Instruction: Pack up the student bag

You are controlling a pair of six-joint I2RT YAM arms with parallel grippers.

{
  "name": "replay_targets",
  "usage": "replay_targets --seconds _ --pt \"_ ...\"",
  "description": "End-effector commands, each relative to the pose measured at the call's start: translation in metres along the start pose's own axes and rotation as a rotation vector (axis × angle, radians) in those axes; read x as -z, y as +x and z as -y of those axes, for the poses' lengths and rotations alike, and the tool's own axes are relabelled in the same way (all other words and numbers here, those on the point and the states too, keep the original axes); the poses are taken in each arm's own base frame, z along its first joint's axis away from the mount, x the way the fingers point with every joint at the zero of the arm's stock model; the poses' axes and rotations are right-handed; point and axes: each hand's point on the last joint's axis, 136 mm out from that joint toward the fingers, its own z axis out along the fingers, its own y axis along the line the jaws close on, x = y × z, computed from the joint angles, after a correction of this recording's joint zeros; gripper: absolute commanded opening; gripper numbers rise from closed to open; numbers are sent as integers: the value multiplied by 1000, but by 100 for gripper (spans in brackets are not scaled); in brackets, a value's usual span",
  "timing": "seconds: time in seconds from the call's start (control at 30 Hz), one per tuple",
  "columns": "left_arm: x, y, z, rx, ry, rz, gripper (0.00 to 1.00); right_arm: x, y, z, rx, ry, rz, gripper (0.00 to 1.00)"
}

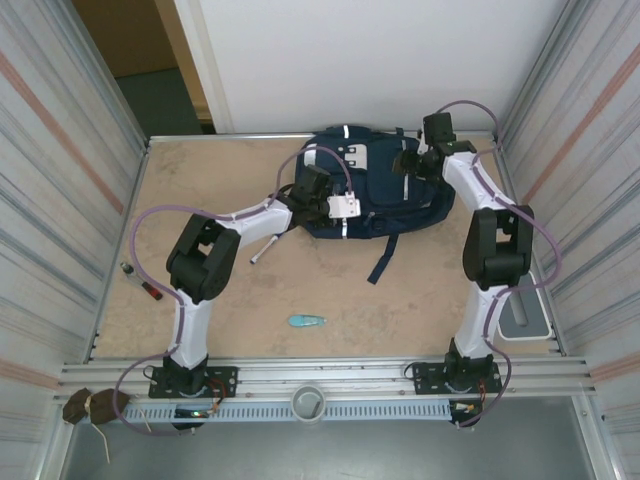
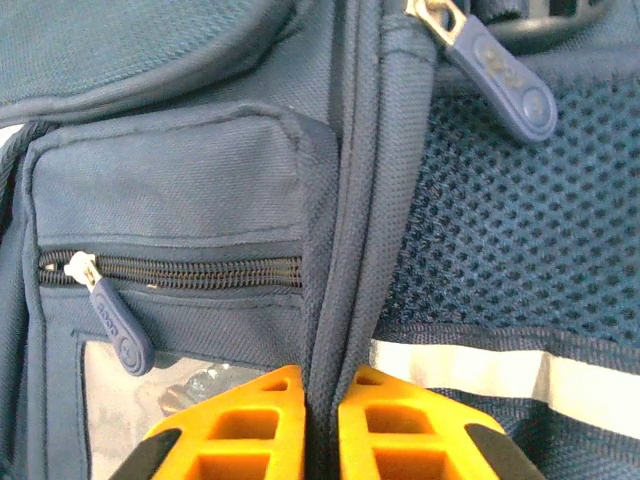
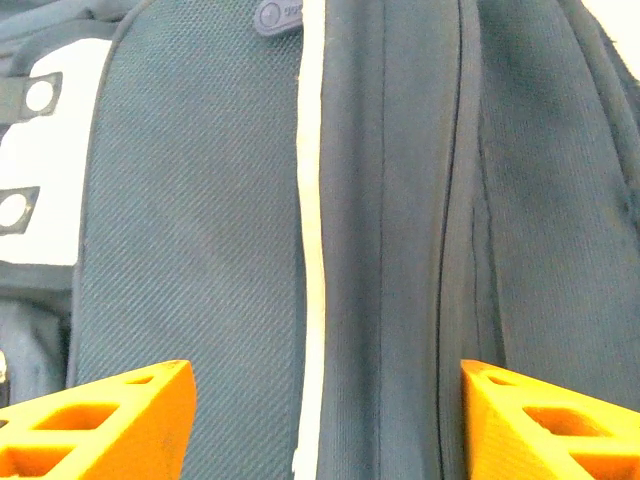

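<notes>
- A slim red-and-black stick (image 1: 141, 285) lies at the left edge of the sandy, mottled worktop (image 1: 420, 300).
- A thin white rod (image 1: 263, 249) lies slanted near the left arm. A smooth teal oval (image 1: 307, 321) sits well apart from it, closer to the bases.
- The left gripper (image 2: 320, 400) has its ribbed orange jaws pinched tight on a piped seam of the student bag (image 2: 180, 190) (woven navy cloth, mesh panel, pale stripe, rubbery zip pulls).
- The bag lies flat at the far middle of the worktop, a dark strap trailing.
- The right gripper (image 3: 325, 372) has its jaws wide above the bag's fine-weave cloth, holding nothing.
- A pale, round-cornered tray (image 1: 540, 335) sits at the right edge.
</notes>
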Motion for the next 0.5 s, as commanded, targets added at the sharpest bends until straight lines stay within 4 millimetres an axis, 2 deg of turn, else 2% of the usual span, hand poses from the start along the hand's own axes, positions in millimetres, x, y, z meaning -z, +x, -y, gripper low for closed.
replay_targets --seconds 0.0,0.1,0.2,0.33,0.47 --pt "8 -20 11 152 97 83 8 50 23 -27 96 -30 45 67" --pt "19 -25 9 209 129 133 4 66 58 -46 143 -59 77 67" --pt "26 -29 8 230 153 168 1 71 88 -57 157 -89 106 65" --pt "30 -30 6 251 174 188 0 67 119 -73 175 -124 136 61" --pt "32 -32 5 266 190 206 0 55 135 -85 206 -107 169 61"
